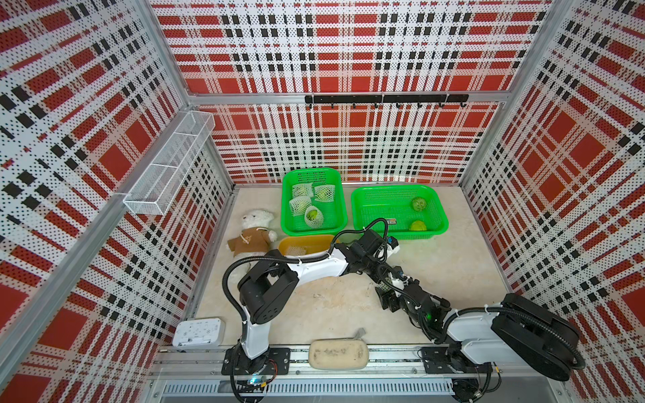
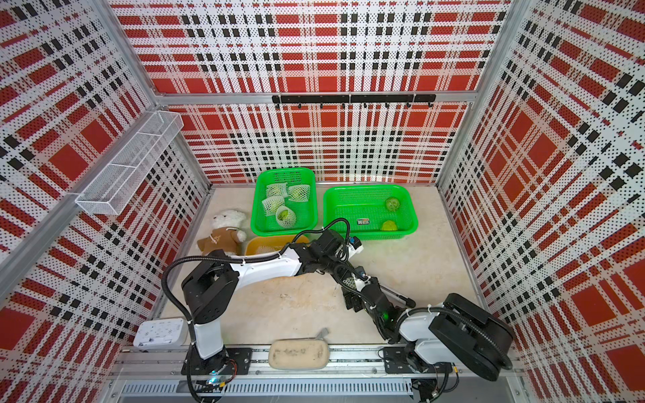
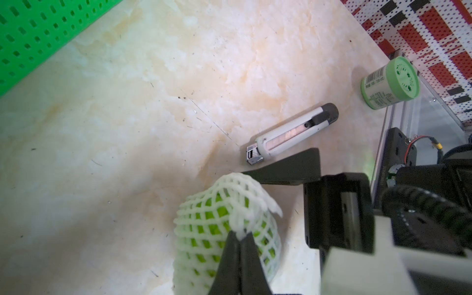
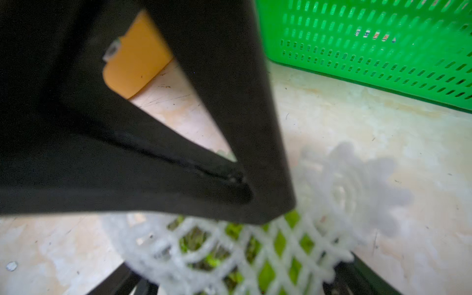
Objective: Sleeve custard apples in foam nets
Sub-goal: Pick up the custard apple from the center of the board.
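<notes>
A custard apple [image 3: 217, 224] stands on the table inside a white foam net [image 3: 204, 258]. My left gripper [image 3: 241, 233] is shut on the net's upper rim. The fingers of my right gripper [image 4: 237, 281] stand wide on either side of the netted fruit; the blur hides whether they press on it. In both top views the two grippers meet mid-table at the net [image 2: 349, 281]. Two bare custard apples [image 1: 419, 204] [image 1: 417, 226] lie in the right green basket [image 1: 441, 209]. Several sleeved fruits [image 1: 313, 216] lie in the left green basket [image 1: 284, 195]. Another foam net [image 1: 296, 249] sits in a yellow tray [image 1: 314, 240].
A utility knife [image 3: 291, 132] lies on the table close to my right gripper. A green-lidded canister [image 3: 389, 83] lies near the right wall. A plush bear [image 1: 254, 233] sits left of the tray. A white device [image 1: 199, 331] and a beige pouch [image 1: 338, 354] are at the front edge.
</notes>
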`<action>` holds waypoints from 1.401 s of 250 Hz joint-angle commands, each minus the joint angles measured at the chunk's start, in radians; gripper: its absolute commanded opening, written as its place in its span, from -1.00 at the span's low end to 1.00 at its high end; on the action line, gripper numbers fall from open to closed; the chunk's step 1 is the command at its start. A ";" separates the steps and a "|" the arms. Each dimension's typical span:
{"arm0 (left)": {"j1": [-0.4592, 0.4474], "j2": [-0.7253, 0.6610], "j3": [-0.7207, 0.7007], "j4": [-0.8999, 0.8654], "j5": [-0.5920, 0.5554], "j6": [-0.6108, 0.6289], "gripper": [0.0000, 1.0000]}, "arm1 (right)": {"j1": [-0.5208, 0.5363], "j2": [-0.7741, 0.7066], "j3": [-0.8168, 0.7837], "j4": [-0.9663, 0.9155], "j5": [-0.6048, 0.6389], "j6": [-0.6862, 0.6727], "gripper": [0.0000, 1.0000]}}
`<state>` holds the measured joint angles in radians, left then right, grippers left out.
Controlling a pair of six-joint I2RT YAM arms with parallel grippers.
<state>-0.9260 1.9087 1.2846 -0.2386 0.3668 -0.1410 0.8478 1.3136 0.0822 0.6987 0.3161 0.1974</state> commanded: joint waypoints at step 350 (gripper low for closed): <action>0.254 -0.613 -0.475 0.440 0.512 0.087 0.99 | -0.132 -0.450 0.520 -1.154 -0.793 0.089 -0.22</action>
<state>-0.6579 1.3621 0.8314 0.1711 0.7959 -0.1463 0.7601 0.8738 0.5125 -0.2138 -0.2470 0.2638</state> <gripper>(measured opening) 0.994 0.643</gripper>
